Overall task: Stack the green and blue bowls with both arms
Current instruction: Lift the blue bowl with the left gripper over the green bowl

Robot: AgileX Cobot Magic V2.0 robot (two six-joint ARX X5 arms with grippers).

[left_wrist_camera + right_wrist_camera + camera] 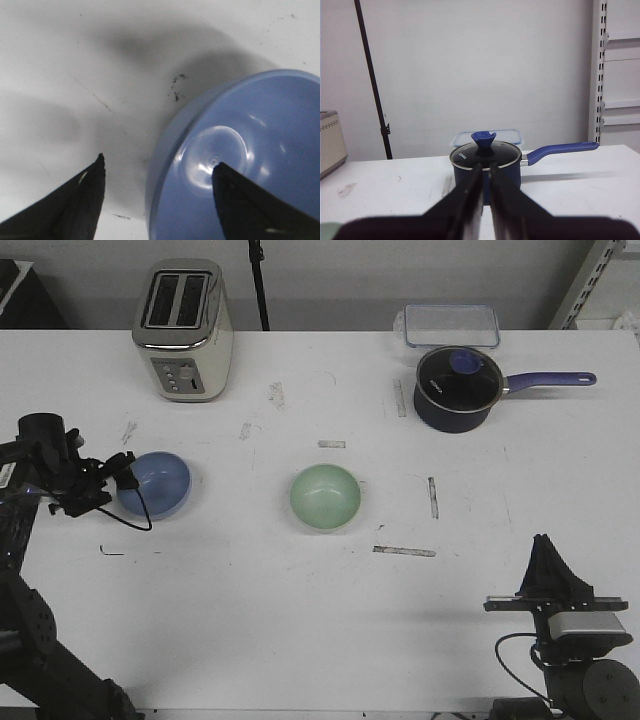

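Left gripper (pixel 157 175) jaws apart, straddling blue bowl (pixel 240 165) rim: one finger inside, one outside. Looks light, stiff, prob slick plastic, so pinch the rim. Green bowl (pixel 325 497) well apart; right gripper (pixel 482 192) jaws together.

Almost no readable text appears. The glass lid of the dark blue saucepan (pixel 487 165) carries a small white printed mark near its rim, too small and blurred to read. The cream toaster (pixel 184 330) has control buttons on its front, but any markings on them are too small to make out.
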